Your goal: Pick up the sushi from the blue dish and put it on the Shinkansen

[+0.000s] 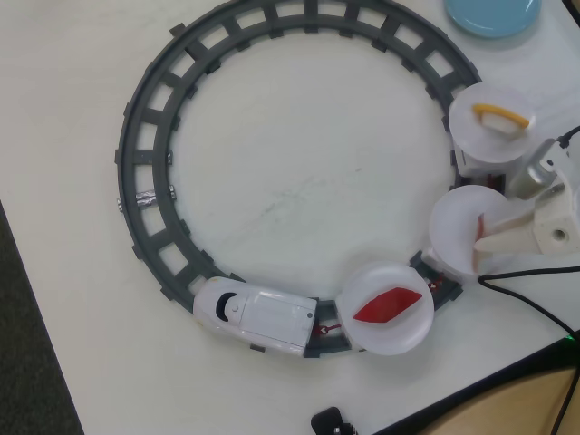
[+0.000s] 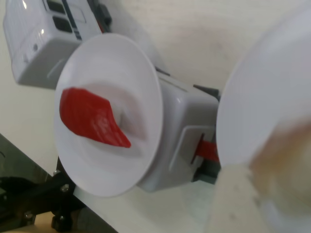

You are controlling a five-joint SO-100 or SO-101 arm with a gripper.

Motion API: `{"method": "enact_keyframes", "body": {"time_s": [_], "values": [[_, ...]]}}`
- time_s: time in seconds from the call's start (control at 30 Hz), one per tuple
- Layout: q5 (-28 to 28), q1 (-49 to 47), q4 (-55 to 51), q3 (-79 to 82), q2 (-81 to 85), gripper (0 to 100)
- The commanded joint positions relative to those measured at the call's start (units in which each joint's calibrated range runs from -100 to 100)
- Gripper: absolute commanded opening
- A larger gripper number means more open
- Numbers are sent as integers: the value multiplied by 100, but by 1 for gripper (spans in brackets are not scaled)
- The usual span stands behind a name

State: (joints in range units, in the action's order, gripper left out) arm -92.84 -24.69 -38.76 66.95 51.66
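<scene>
The sushi [image 1: 479, 228] shows as a thin pale, pinkish-edged piece between my gripper's jaws, over the middle white plate [image 1: 453, 227] behind the Shinkansen [image 1: 254, 314]. My gripper [image 1: 480, 239] reaches in from the right and looks shut on it. In the wrist view the sushi [image 2: 286, 155] is a blurred tan-pink patch against that plate [image 2: 262, 87], beside a cream finger [image 2: 233, 204]. The blue dish [image 1: 494, 14] at the top right edge looks empty.
The grey ring track [image 1: 149, 154] carries the train. The plate behind the engine holds a red diamond piece [image 1: 388, 305], seen also in the wrist view [image 2: 92, 119]. The last plate holds a yellow strip [image 1: 500, 115]. The table edge runs along the bottom right, with black cables [image 1: 521, 294].
</scene>
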Motion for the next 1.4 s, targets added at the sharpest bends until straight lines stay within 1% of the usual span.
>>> {"method": "enact_keyframes", "body": {"time_s": [0.0,0.1,0.13,0.27,0.3,0.37,0.47,0.53,0.6,0.7,0.77,0.83,0.9,0.97,1.03,1.1,1.17,1.27,1.3,1.37], "values": [[28,66,115,-178,116,17],[65,374,328,-420,124,17],[170,480,397,-510,124,17],[747,982,662,-941,124,17],[951,1123,731,-1112,124,17],[1544,1413,868,-1525,124,17],[2619,1774,1056,-2207,132,17],[3473,1871,1176,-2557,157,16],[4454,1994,1193,-2710,291,16],[6247,2443,1219,-2692,692,16],[7343,2637,1141,-2593,1051,16],[8266,2998,1064,-2225,1452,16],[8906,3649,885,-1650,1878,16],[9168,4512,705,-842,2320,16],[9174,5454,568,181,2746,16],[9174,6211,748,1204,3189,17],[9221,6598,816,1842,3748,16],[9179,7038,500,2371,4725,17],[9147,7100,423,2344,4834,16],[8917,7109,286,2147,4733,16]]}}
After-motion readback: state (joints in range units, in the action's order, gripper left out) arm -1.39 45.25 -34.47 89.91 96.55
